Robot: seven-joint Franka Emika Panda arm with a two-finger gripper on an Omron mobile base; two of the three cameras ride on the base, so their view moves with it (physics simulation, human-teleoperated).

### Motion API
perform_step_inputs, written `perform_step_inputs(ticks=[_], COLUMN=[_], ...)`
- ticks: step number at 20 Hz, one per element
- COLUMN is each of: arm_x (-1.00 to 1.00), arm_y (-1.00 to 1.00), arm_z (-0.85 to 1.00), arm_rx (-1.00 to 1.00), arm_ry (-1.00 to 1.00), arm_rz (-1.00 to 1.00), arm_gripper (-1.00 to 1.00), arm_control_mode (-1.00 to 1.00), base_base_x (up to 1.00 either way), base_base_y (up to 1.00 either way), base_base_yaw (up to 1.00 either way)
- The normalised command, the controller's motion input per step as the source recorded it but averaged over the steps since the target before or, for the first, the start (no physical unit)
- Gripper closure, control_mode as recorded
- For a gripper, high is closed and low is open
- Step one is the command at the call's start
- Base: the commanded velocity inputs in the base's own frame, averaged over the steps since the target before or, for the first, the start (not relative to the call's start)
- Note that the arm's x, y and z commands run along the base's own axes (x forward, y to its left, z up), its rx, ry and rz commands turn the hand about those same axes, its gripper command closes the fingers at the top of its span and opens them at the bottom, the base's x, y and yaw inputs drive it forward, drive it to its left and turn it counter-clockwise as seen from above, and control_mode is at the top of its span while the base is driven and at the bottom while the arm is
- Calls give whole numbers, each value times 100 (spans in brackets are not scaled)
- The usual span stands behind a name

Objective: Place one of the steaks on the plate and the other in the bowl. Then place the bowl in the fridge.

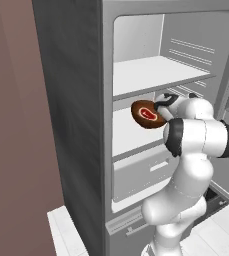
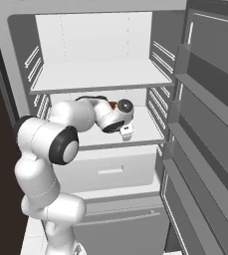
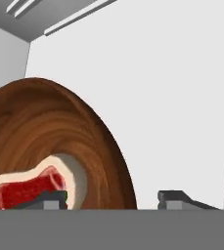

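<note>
The reddish-brown wooden bowl (image 1: 147, 114) is on the middle shelf (image 1: 131, 132) of the open grey fridge (image 1: 71, 125), tipped so its inside faces out. One red steak (image 1: 147, 113) with a pale fat edge lies in it. In the hand view the bowl (image 3: 59, 136) and steak (image 3: 28, 188) sit at lower left. My gripper (image 3: 112, 196) is open. Its fingertips (image 3: 174, 196) stand well apart, with the bowl's right rim between them and clear of both. From the left base view, the gripper (image 1: 161, 106) is at the bowl's right edge. The plate is out of view.
An upper shelf (image 2: 100, 74) hangs just above my hand, and a white drawer (image 2: 110, 172) sits below the middle shelf. The fridge door (image 2: 205, 124), with its racks, stands open at right. A brown wall (image 1: 11, 125) flanks the fridge on the left.
</note>
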Motion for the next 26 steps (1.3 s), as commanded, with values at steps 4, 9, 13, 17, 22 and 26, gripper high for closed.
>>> perform_step_inputs(ticks=[4, 9, 13, 17, 22, 26], arm_x=[0, -10, -50, -79, -71, -92], arm_y=[0, 0, -2, -24, -12, 0], arm_z=[0, 10, 6, 21, 88, 100], arm_rx=[0, 0, 0, 0, 0, -3], arm_ry=[-5, -12, -12, -14, -25, -20], arm_rz=[0, 0, 0, 0, 1, 4], arm_gripper=[-100, -100, -100, -100, -100, -100], arm_control_mode=[-100, -100, -100, -100, -100, -100], base_base_x=[0, 0, 0, 0, 0, 0], base_base_y=[0, 0, 0, 0, 0, 0], base_base_yaw=[0, 0, 0, 0, 0, 0])
